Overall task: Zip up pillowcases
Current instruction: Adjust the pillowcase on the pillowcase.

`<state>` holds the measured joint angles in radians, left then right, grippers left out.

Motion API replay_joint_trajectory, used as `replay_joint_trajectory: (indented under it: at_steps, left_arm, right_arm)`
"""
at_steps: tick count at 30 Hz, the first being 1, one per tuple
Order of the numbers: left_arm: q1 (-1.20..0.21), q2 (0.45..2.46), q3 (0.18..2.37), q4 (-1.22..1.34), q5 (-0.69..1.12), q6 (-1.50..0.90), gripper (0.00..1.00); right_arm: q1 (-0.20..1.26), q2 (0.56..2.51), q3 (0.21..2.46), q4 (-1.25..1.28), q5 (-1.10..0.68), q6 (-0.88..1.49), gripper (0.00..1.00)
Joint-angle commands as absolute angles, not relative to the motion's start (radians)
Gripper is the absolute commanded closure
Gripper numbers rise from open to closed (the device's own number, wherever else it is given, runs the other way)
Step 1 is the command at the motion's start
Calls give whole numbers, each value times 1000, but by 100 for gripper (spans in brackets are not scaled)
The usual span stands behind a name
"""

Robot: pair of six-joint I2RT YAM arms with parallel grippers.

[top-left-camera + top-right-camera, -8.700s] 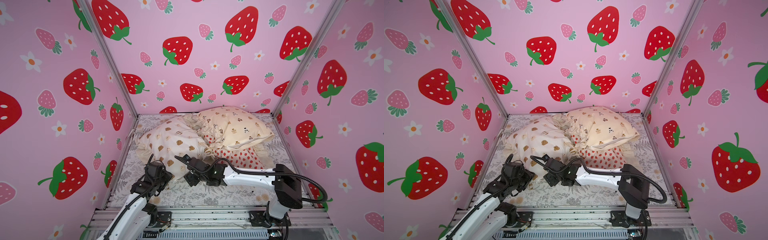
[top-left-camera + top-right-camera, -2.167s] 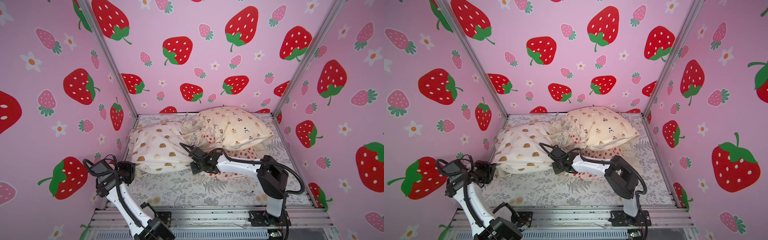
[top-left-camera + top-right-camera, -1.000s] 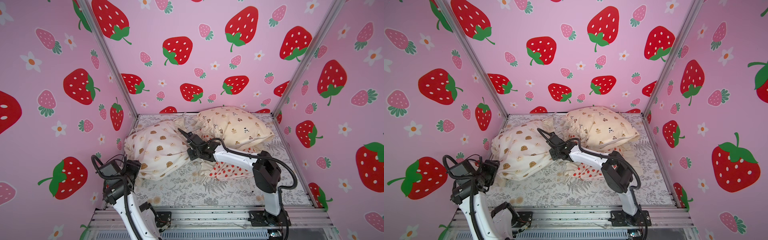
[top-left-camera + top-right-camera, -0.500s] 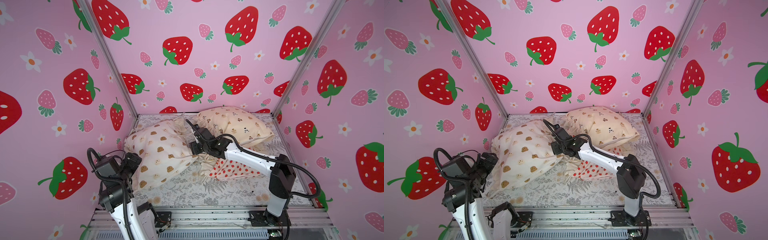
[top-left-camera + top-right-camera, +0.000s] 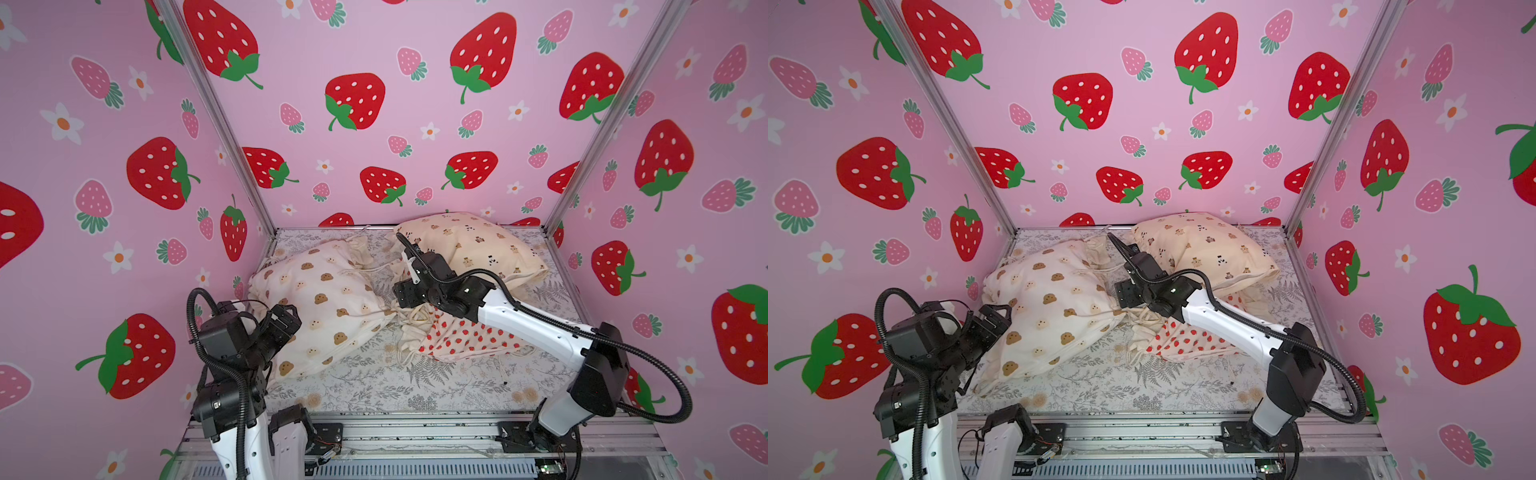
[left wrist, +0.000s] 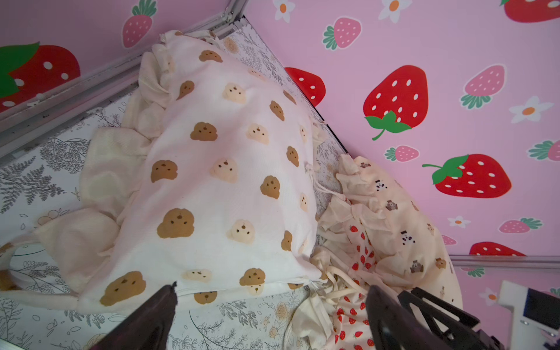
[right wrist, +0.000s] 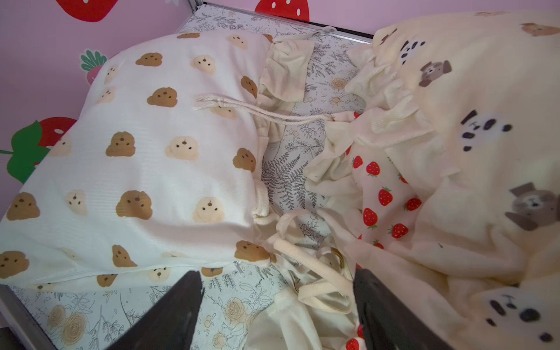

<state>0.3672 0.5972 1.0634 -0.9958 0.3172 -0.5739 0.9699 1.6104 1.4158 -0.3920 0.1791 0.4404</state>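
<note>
Bear-face pillow [image 5: 320,307] on the left of the table [image 5: 374,386], zipper edge hard to read. Strawberry pillow [image 5: 465,338] mostly buried under the bears-and-pandas pillow [image 5: 469,249] and right arm. Left hand [image 6: 269,303] spread, empty. Right hand [image 7: 277,291] spread too, tips cropped.

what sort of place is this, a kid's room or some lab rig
Probably a staged robot test booth, not a real room: strawberry-print walls held by metal posts, two robot arms mounted on a metal rail, and pillows on a printed sheet.
</note>
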Motion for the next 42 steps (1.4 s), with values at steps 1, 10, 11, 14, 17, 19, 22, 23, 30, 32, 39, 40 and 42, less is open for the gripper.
replay_joint_trajectory:
  at_steps: [1, 10, 11, 14, 17, 19, 22, 23, 30, 32, 39, 40, 42]
  left_arm:
    - [304, 611, 1081, -986, 327, -589, 1]
    - [-143, 737, 1087, -911, 12, -632, 1]
    - [-193, 756, 1091, -909, -23, -639, 1]
    - [-344, 788, 1079, -853, -123, -658, 1]
    - [-453, 838, 1070, -784, -137, -669, 1]
    - [-529, 896, 1083, -770, -173, -666, 1]
    - [-630, 934, 1056, -687, -201, -663, 0]
    - [-650, 939, 1043, -652, -196, -666, 0]
    - [-777, 1052, 1037, -533, -172, -633, 2]
    - [-807, 1091, 1040, -503, -159, -609, 2]
    - [-866, 1198, 1038, -381, -124, -564, 4]
    - [-865, 1206, 1028, -350, -115, -571, 6]
    - [-866, 1233, 1014, -289, -104, -575, 11]
  right_arm:
    - [955, 1573, 1400, -422, 173, 441, 17]
    - [924, 1573, 1398, -433, 169, 435, 15]
    - [922, 1571, 1399, -435, 173, 434, 15]
    - [915, 1560, 1398, -452, 190, 438, 14]
    - [913, 1534, 1382, -469, 205, 444, 13]
    - [910, 1505, 1351, -467, 218, 452, 12]
    - [904, 1462, 1308, -472, 228, 468, 11]
    - [902, 1447, 1294, -471, 228, 471, 11]
    - [878, 1331, 1212, -518, 217, 488, 8]
    - [870, 1292, 1182, -523, 220, 491, 7]
    - [846, 1213, 1138, -547, 204, 508, 6]
    - [843, 1207, 1138, -557, 207, 510, 6]
    - [835, 1195, 1135, -584, 226, 517, 8]
